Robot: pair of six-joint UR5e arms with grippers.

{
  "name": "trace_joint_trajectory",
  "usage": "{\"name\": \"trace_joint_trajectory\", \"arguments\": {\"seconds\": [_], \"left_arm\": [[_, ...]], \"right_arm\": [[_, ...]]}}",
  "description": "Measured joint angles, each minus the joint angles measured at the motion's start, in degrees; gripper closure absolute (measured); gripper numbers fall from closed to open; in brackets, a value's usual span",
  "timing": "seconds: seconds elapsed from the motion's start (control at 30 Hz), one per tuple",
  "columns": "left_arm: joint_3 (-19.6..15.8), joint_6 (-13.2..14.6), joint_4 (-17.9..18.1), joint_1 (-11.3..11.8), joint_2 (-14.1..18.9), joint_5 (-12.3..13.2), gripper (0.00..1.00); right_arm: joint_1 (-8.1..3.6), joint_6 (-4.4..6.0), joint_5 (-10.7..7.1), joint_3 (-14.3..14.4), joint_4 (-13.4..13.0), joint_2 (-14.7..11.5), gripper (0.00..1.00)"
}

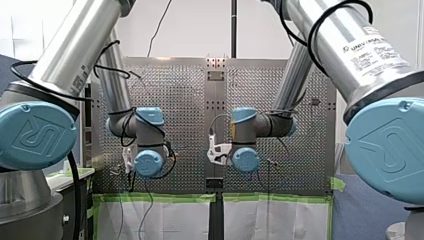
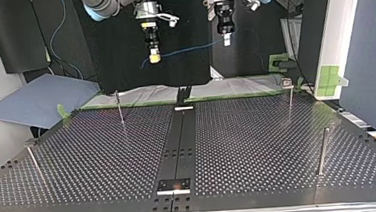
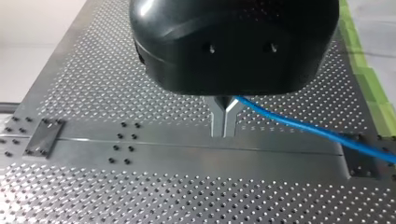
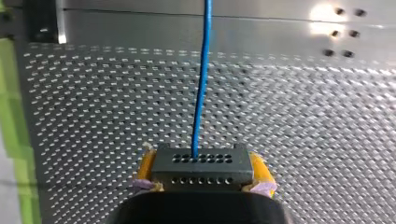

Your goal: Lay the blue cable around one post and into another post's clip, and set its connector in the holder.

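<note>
Right wrist view has the right gripper [image 4: 201,179] clamped on the connector [image 4: 201,165] and the left gripper [image 3: 224,127] pinched shut on the blue cable [image 3: 299,125], both aloft; tension between them could drag the cable loose.

Robotics lab test cell: perforated metal worktop [image 2: 259,146] with thin upright posts [image 2: 322,151], industrial silver-and-blue my left arm [image 1: 60,60] and my right arm [image 1: 350,50] coming in from either side, green tape [image 1: 165,198] along the near edge, black backdrop [image 2: 122,50], hanging cable [image 1: 159,27].
</note>
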Motion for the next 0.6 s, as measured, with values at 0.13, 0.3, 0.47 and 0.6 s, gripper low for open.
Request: {"name": "trace_joint_trajectory", "arguments": {"seconds": [0.13,0.3,0.47,0.6], "left_arm": [[0.0,-0.8,-2.1,0.2,2.1,-0.3,0.98],[0.0,-1.3,-4.5,0.3,4.7,-0.5,0.98],[0.0,-2.7,-4.8,0.5,7.0,-1.1,0.98],[0.1,-3.8,-3.8,0.5,8.9,-1.0,0.98]], "right_arm": [[-0.06,0.7,0.05,-0.5,0.2,-2.0,1.0],[0.04,0.71,-0.14,-1.8,1.8,-4.5,1.0],[0.03,0.9,-0.42,-2.5,4.2,-7.0,1.0],[0.08,0.99,-1.03,-2.6,6.4,-9.2,1.0]]}}
